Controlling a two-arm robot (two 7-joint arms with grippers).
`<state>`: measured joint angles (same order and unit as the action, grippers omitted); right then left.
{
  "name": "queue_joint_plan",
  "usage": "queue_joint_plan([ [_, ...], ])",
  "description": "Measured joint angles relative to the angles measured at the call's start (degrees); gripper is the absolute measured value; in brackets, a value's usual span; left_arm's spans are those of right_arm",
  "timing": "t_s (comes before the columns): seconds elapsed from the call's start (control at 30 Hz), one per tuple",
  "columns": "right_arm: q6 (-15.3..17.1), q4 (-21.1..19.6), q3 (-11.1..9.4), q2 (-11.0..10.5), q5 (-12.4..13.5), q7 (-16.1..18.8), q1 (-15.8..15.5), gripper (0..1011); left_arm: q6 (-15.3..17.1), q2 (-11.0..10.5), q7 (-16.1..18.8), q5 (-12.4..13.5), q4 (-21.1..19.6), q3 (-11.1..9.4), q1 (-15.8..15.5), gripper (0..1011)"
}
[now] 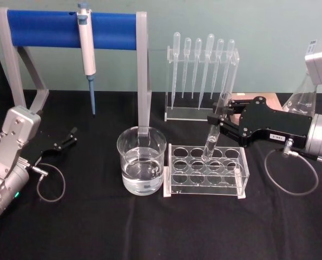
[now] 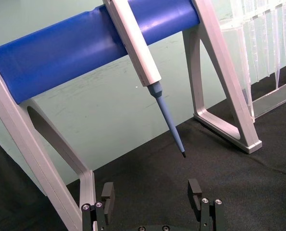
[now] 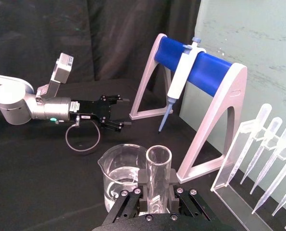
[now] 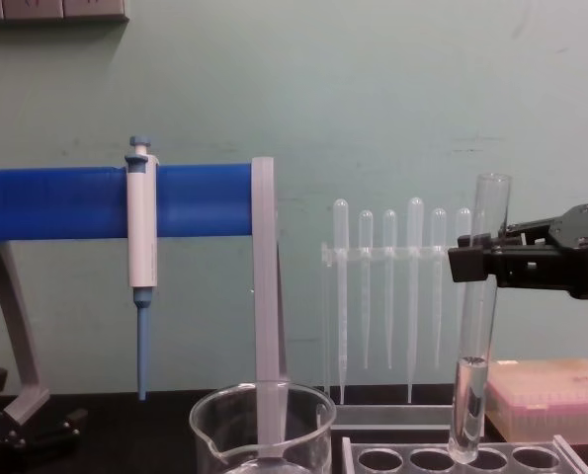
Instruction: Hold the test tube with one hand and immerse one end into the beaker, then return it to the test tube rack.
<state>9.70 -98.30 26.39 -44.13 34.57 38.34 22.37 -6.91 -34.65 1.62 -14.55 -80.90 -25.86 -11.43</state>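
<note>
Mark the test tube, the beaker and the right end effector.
test tube (image 4: 476, 346), chest view, mid-body below the grip.
beaker (image 1: 141, 162), head view, front glass wall.
right end effector (image 1: 219, 117), head view, midway between the fingertips clamping the test tube.

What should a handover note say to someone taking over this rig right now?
The right gripper is shut on the upper part of the test tube, above the rack.
The left gripper is open and idle, low at the table's left side.
The test tube is tilted, its bottom end at a back-row hole, a little liquid inside. The beaker, part-filled with water, stands just left of the rack.
Done: probably the dip, judging by that liquid.
Left: seat the test tube in the hole, release, withdraw.
</note>
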Motion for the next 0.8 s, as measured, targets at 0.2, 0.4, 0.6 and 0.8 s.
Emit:
queue_joint_plan([
  [0.2, 0.0, 0.0, 0.0, 0.0, 0.0, 0.0, 0.0, 238, 0.0, 0.0, 0.0, 0.0, 0.0, 0.0, 0.0, 1000],
  [0.4, 0.0, 0.0, 0.0, 0.0, 0.0, 0.0, 0.0, 238, 0.0, 0.0, 0.0, 0.0, 0.0, 0.0, 0.0, 1000],
  [0.6, 0.0, 0.0, 0.0, 0.0, 0.0, 0.0, 0.0, 238, 0.0, 0.0, 0.0, 0.0, 0.0, 0.0, 0.0, 1000],
  [0.8, 0.0, 0.0, 0.0, 0.0, 0.0, 0.0, 0.0, 238, 0.0, 0.0, 0.0, 0.0, 0.0, 0.0, 0.0, 1000],
])
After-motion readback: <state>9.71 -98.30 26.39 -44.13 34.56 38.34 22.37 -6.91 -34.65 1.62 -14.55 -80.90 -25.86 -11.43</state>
